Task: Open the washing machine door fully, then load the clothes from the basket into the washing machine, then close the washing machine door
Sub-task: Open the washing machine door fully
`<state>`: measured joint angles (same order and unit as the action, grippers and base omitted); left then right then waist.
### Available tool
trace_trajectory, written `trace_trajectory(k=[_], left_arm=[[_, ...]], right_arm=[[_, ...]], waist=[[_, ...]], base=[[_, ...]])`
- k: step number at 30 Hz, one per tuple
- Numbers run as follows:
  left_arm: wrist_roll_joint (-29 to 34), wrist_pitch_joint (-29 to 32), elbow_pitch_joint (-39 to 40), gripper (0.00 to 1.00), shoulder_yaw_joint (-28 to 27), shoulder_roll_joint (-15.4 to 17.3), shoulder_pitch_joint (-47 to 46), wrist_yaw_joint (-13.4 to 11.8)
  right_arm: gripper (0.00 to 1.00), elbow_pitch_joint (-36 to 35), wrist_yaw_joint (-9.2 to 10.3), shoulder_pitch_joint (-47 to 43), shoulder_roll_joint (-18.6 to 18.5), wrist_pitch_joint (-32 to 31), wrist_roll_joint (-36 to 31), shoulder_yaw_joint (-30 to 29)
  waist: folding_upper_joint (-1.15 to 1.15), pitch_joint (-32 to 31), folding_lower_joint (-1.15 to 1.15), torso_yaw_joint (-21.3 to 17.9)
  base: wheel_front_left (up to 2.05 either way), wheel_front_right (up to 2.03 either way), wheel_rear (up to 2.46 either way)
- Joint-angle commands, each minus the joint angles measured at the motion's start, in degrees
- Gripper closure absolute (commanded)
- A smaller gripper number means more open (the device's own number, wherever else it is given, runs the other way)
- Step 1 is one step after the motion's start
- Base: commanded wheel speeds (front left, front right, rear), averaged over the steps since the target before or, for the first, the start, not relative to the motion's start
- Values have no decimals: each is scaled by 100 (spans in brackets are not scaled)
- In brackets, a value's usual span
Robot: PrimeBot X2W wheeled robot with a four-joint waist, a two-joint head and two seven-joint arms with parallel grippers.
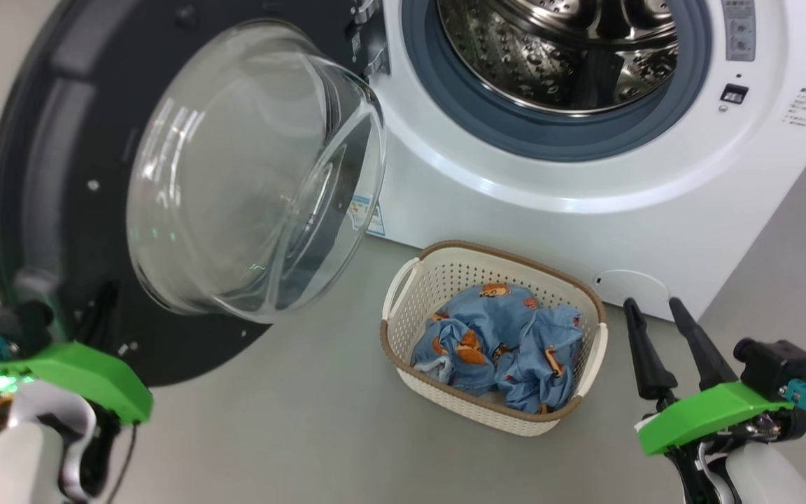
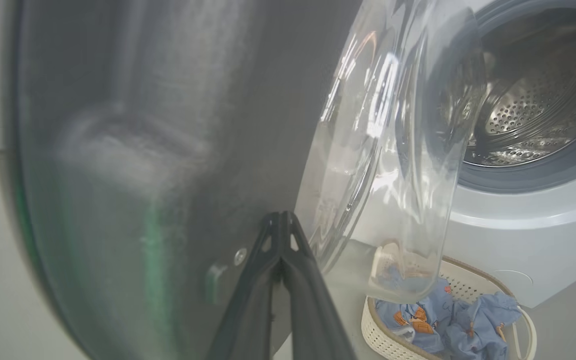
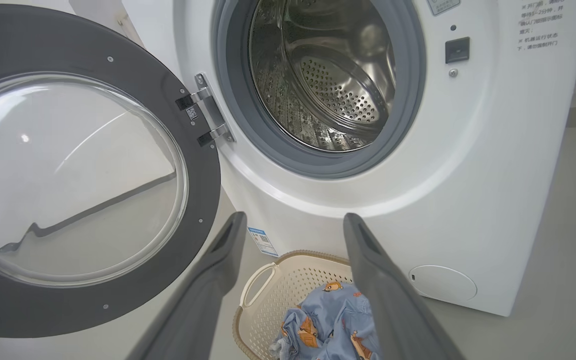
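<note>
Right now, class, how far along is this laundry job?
Done: the door stands wide open. In hand: the shut left end effector is at its dark rim; the right end effector hangs open near the basket. Left: loading the clothes into the bare drum, then closing up.

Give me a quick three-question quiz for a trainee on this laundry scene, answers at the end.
1. True or false: the round black-rimmed glass door of the white front-loading washing machine stands open.
2. Where are the light blue cartoon-print clothes? A) in the steel drum B) in the cream perforated plastic basket C) on the floor
3. Fill in: the left pincer is shut; the right pincer is ____.
Key: 1 true; 2 B; 3 open.
</note>
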<state>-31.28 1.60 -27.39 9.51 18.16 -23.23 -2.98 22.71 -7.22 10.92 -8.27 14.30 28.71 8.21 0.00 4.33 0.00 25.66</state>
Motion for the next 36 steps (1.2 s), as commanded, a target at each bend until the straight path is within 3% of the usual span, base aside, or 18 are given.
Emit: trace_trajectory(k=[1,19,36], left_arm=[[10,-12,-35,100,-292,384,-402,-28],[311,-408,-2560,100,-13,920,-2059,573],[333,-977,-3587,100,221,787,-2475,829]], right_arm=[[0,-151,-26,239,0,70,-42,81],[0,-88,-26,493,93,70,-45,120],[0,-83,-26,454,61,70,-28,80]], waist=[[0,93,0,67],[0,308,0,-40],[0,240,0,-98]], base=[[0,0,0],[0,0,0],[0,0,0]])
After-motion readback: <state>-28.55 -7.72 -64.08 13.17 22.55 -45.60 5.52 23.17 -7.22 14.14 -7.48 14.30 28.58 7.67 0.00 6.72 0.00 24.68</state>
